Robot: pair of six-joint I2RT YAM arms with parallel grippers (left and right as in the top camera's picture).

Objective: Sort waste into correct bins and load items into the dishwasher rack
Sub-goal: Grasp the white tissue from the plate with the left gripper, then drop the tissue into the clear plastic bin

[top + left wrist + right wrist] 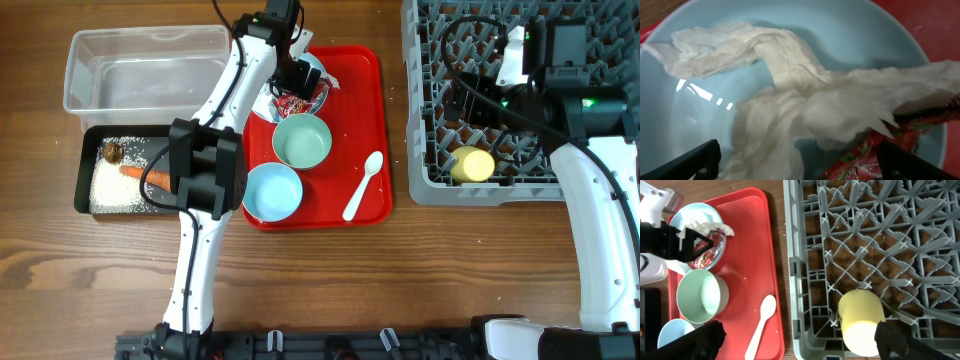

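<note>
On tabletop point(400, 280), tray point(355, 90) holds plate point(860, 35) where left gripper point(799, 162), fully spread and empty, straddles napkin point(790, 95); closing may also snag touching wrapper point(860, 162), mixing waste; right gripper point(797, 332) hangs spread, empty, over rack point(865, 240).

I'm looking at a white napkin point(790, 100) over a light blue plate point(865, 40); a red wrapper point(860, 160) is showing at lower right, and a yellow cup point(860, 322) is sitting against the grey rack point(865, 230).
</note>
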